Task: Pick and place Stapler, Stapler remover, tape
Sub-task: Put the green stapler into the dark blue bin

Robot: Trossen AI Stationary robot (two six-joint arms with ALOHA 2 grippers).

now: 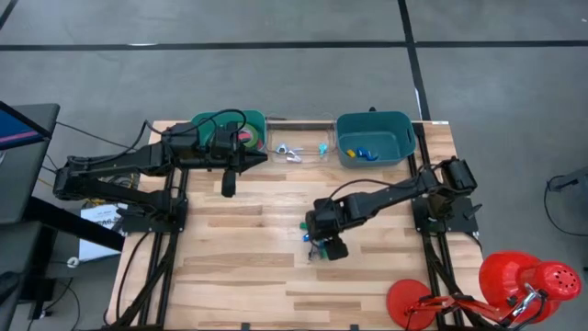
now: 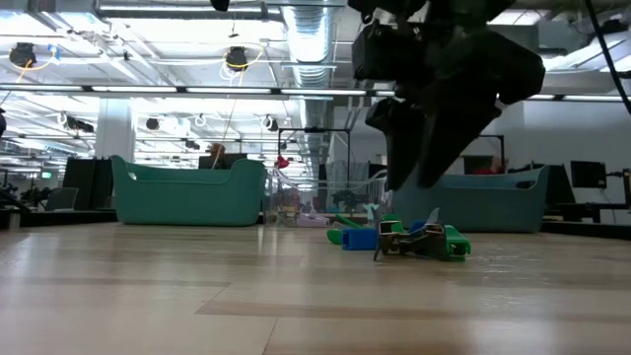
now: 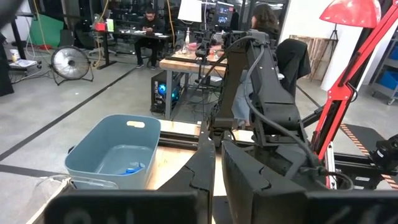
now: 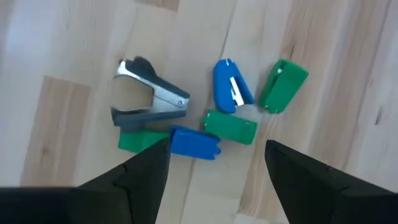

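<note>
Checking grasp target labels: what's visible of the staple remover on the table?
The staple remover is a claw type: shiny metal jaws with dark grey grips, lying on its side on the wood table, roughly mid-table. Its jaws look partly open. It sits at one end of a cluster of small blue and green pieces; a green piece lies right against it, seemingly touching. The right gripper hovers above the cluster, open, touching nothing. In the low view it shows as a small metal shape.
</note>
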